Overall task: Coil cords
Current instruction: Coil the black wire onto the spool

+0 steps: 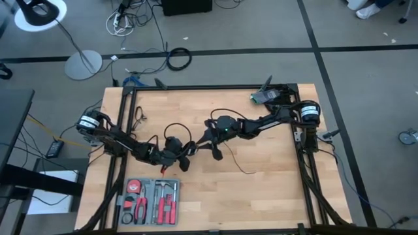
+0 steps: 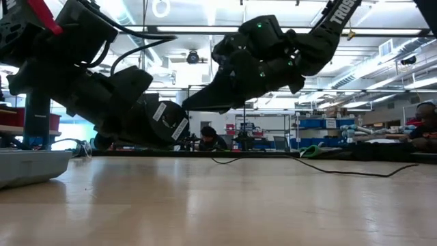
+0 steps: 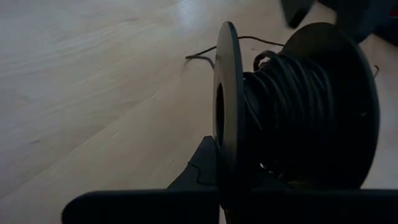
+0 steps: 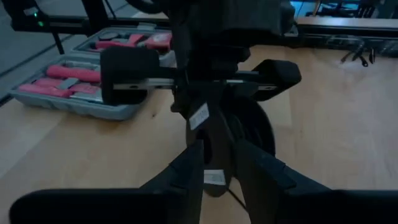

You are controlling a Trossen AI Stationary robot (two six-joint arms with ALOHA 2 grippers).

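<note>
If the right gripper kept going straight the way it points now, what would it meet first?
Most likely the left gripper and the spool of cord it holds, straight ahead of the right gripper. The gap between them is hard to judge.

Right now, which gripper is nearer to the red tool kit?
Left. The left gripper, shut on the spool, sits just beyond the kit. The right gripper is farther off, toward the table's middle.

Grey floor (image 1: 366, 85) with black lines; white floor lamp (image 1: 40, 14); shelving (image 2: 321, 133) under bright ceiling lights.
</note>
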